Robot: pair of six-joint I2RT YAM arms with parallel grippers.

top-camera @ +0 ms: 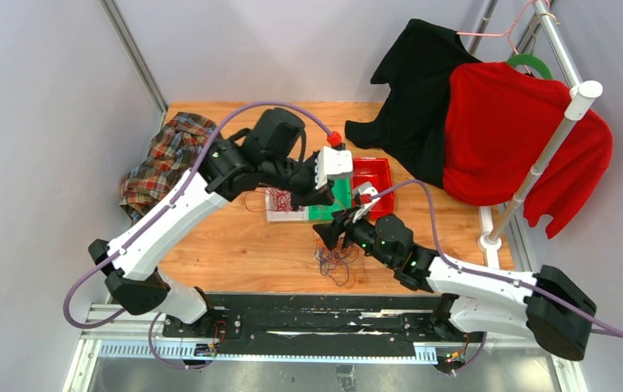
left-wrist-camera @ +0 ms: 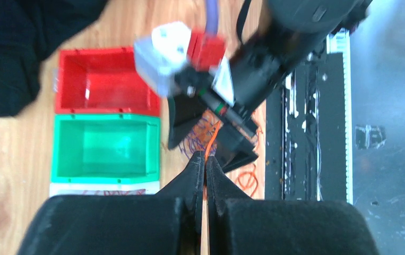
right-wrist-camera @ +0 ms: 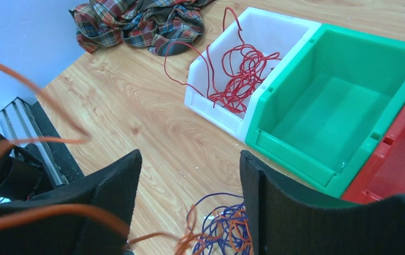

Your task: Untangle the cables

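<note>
A tangle of purple and orange cables (right-wrist-camera: 226,231) lies on the wooden table just below my right gripper (right-wrist-camera: 189,164), whose jaws stand wide open and hold nothing. From above, that tangle (top-camera: 336,263) sits in front of the bins, under the right gripper (top-camera: 334,233). My left gripper (left-wrist-camera: 206,162) is shut on one orange cable (left-wrist-camera: 213,135), which runs from its tips down toward the tangle. The same orange strand (right-wrist-camera: 30,85) sweeps blurred across the left of the right wrist view. Red cables (right-wrist-camera: 237,79) lie coiled in the white bin (right-wrist-camera: 216,114). The left gripper (top-camera: 324,198) hangs over the bins.
A green bin (right-wrist-camera: 295,159) and a red bin (right-wrist-camera: 402,175), both empty, stand in a row beside the white one. A plaid cloth (top-camera: 165,159) lies at the table's far left. Black and red garments (top-camera: 504,131) hang on a rack at the right. A black rail (top-camera: 308,314) runs along the near edge.
</note>
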